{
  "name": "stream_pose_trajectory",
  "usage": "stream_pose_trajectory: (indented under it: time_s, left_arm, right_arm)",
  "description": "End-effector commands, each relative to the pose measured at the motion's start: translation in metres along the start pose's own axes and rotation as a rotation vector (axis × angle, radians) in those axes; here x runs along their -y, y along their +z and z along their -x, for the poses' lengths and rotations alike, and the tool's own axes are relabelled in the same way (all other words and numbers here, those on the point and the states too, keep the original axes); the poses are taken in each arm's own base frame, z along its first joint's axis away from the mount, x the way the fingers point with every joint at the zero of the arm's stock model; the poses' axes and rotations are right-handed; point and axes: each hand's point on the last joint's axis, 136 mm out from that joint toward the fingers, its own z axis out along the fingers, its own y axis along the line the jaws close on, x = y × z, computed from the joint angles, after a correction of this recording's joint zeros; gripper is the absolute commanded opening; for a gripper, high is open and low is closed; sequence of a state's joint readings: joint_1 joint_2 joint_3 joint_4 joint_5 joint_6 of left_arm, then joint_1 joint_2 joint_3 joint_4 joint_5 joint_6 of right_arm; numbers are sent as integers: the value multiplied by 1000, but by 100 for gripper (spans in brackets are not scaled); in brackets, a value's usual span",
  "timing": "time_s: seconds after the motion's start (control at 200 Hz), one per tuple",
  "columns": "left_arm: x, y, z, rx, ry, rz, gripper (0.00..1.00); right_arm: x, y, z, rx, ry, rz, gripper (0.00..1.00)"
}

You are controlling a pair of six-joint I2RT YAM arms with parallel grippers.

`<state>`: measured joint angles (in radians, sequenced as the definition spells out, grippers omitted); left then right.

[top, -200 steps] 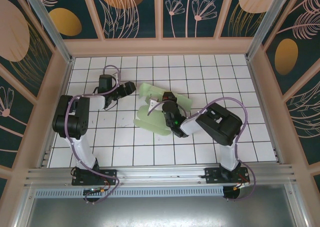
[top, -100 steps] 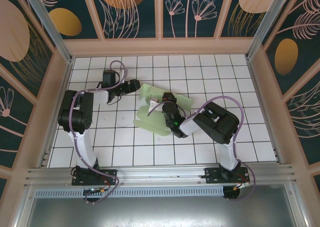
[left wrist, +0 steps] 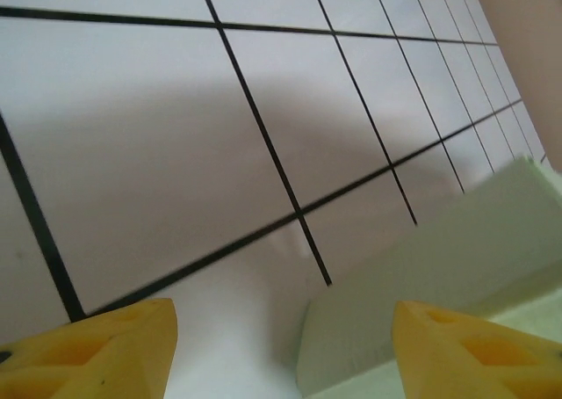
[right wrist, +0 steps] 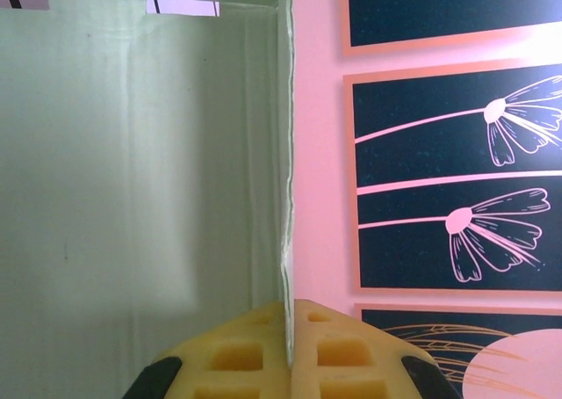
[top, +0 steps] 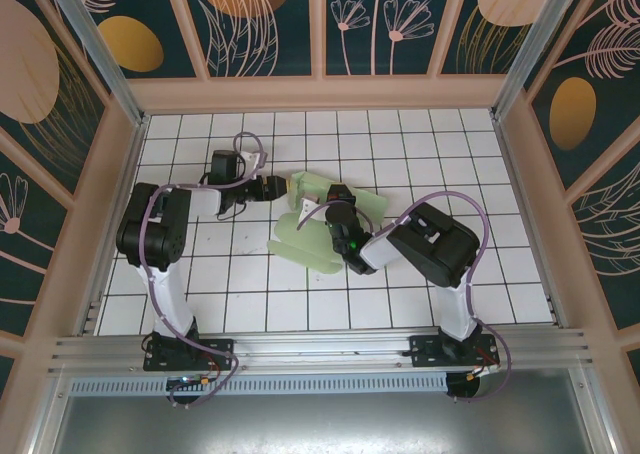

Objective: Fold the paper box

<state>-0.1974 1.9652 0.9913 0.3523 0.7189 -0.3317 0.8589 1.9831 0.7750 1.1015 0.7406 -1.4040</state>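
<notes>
Pale-green paper box [top: 300, 239] is pinched by the right tool [right wrist: 288, 333]; its flap should be gripped next by the partly open left tool [left wrist: 281, 346].

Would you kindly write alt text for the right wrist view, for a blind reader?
The right gripper, yellow fingers shut, pinches the edge of the paper box, whose pale green card covers the left half. Beside it stands a pink wall with dark flower panels.
</notes>
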Motion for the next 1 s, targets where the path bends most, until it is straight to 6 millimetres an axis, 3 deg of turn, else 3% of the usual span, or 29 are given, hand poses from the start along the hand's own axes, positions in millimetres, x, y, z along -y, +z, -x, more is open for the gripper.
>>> stream_pose_trajectory:
  time_s: [0.0, 0.275, 0.676, 0.996]
  left_arm:
    - [25, -5, 12, 60, 129, -74, 65]
    - [47, 4, 2, 47, 256, -115, 64]
    - [51, -4, 0, 92, 332, -86, 69]
    - [48, 7, -9, 46, 321, -88, 57]
  right_arm:
    - [13, 2, 1, -5, 62, -22, 0]
    - [13, 2, -1, -10, 67, -17, 0]
    - [15, 0, 3, 9, 123, 42, 0]
    - [12, -2, 10, 30, 140, 87, 0]
